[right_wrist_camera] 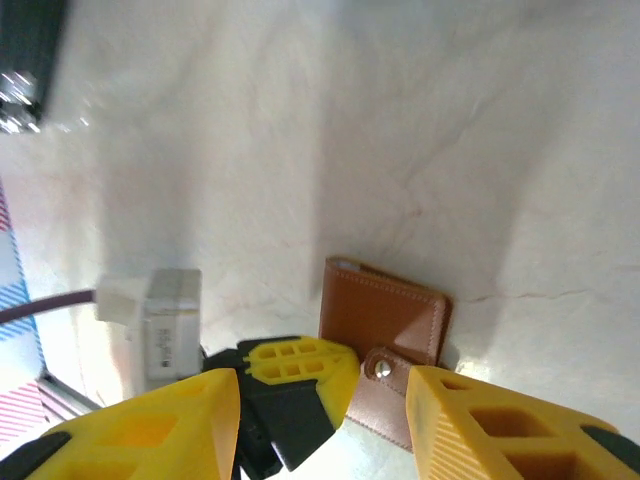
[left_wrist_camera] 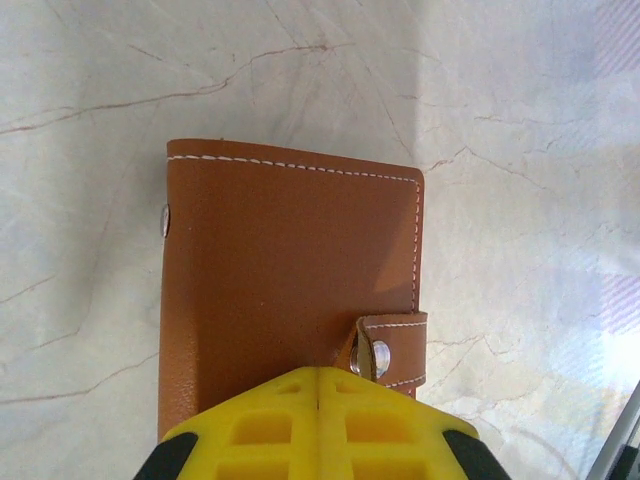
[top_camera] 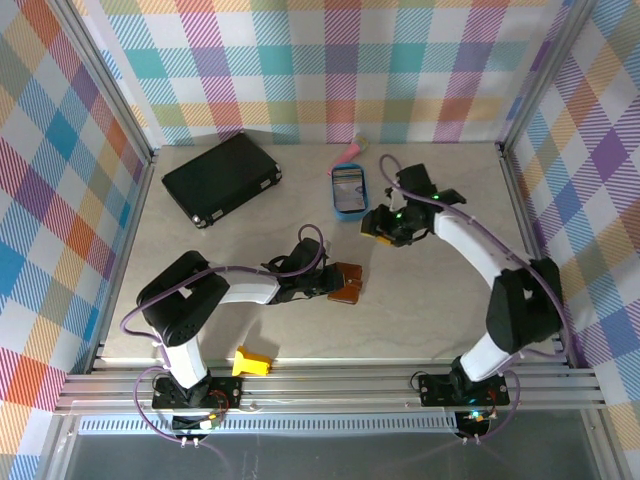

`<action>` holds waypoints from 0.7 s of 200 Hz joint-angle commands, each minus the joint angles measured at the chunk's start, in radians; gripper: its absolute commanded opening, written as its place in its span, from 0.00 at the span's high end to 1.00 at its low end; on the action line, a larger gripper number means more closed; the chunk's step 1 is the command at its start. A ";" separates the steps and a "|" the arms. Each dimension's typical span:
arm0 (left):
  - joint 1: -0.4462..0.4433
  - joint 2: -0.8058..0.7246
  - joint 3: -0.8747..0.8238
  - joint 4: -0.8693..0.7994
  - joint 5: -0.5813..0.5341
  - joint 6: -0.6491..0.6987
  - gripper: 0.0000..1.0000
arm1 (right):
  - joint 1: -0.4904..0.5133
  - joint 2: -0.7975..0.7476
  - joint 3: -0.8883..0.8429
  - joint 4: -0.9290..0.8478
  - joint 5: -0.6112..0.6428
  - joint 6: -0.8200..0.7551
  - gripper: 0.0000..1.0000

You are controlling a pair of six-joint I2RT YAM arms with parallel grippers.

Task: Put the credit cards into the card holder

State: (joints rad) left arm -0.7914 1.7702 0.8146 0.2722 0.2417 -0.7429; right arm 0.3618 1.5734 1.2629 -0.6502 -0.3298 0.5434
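The left gripper (left_wrist_camera: 318,418) is sitting with its yellow fingers closed flush together. Its tips are resting on the near edge of the shut brown leather card holder (left_wrist_camera: 290,290), just beside the snap tab (left_wrist_camera: 392,352). I cannot tell whether any leather is being pinched, so it looks to be pinning the wallet flat on the marbled table (left_wrist_camera: 520,120). The right gripper (right_wrist_camera: 322,388) is hovering off to the side of the wallet with its fingers standing apart and nothing between them. From overhead it is hanging between the blue oval tray (top_camera: 350,214) and the wallet. I cannot pick out the credit cards with certainty; something flat and pale is lying in the tray and may be them. Since the tab looks unfastened, the step in hand is probably opening the holder. The right gripper should be coming in on the tab's free end, narrowing to pinch only the strap, then drawing it back to open the holder. The left gripper should be bearing on the wallet body, not on the tab. The two sets of fingers are working very close together, so a slow, slightly angled approach is the safer one, to avoid knocking them or dragging the wallet.
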 commanded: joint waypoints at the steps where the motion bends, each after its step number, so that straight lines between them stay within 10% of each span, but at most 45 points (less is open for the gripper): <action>1: -0.008 -0.082 0.039 -0.094 -0.022 0.057 0.96 | -0.029 -0.069 -0.055 0.025 0.012 -0.079 0.51; 82: 0.052 -0.484 0.022 -0.278 -0.246 0.308 0.53 | -0.043 -0.482 -0.472 0.580 0.127 -0.226 0.18; 140: 0.147 -0.686 -0.172 -0.114 -0.468 0.494 0.00 | -0.056 -0.502 -0.541 0.731 0.210 -0.263 0.01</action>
State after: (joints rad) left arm -0.6674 1.1385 0.7040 0.0841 -0.0853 -0.3759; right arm 0.3164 1.0721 0.7383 -0.0479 -0.1726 0.3119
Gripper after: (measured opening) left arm 0.932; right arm 0.988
